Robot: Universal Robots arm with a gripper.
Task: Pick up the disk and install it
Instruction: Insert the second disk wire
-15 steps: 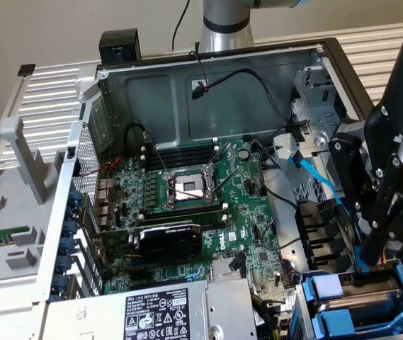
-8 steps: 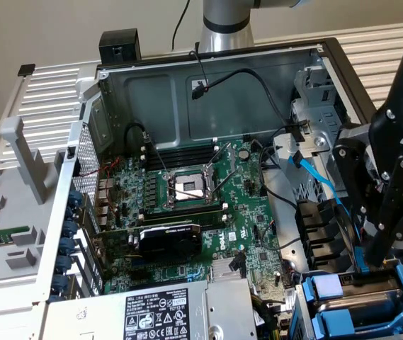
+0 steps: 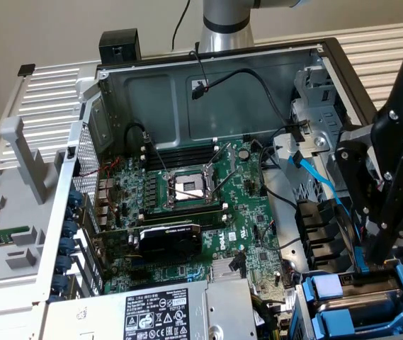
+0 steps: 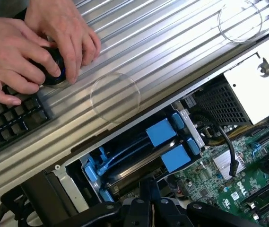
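Fingers closed tight with nothing between them: your gripper [image 4: 146, 201] hangs empty just above the drive bay. You see the disk [image 4: 139, 153] already lying in that bay, its blue carrier seated between the rails, beside the other blue-fronted carrier [image 4: 179, 156]. From this, you can judge the picking and placing done; whether the disk is fully latched cannot be told. Around it, blue cables [image 3: 321, 185] run close along the bay, and the power-supply box [image 3: 166, 312] sits near. A person's hands [image 4: 35, 40] rest on a mouse by a keyboard [image 4: 9, 120], well apart.
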